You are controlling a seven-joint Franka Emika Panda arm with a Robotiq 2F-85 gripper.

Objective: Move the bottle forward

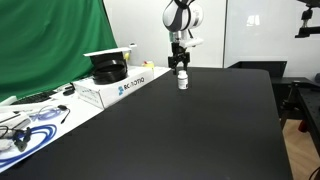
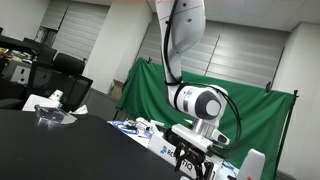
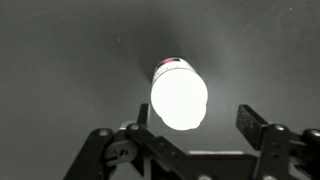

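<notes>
The small white bottle (image 1: 183,82) stands upright on the black table (image 1: 190,130), at its far middle. In the wrist view the bottle (image 3: 179,95) is seen from above, overexposed, with a thin red mark at its far edge. My gripper (image 1: 180,68) hangs straight over it, pointing down. In the wrist view the gripper (image 3: 195,112) is open: the left finger is close beside the bottle and the right finger stands well apart from it. In an exterior view the gripper (image 2: 195,162) is low at the frame's bottom edge, and the bottle is not clear there.
A long white box (image 1: 122,86) with a black object (image 1: 108,70) on it lies along the table's left edge. Cables and clutter (image 1: 30,120) lie at the near left. A green cloth (image 1: 50,40) hangs behind. The table's right edge (image 1: 278,110) drops off.
</notes>
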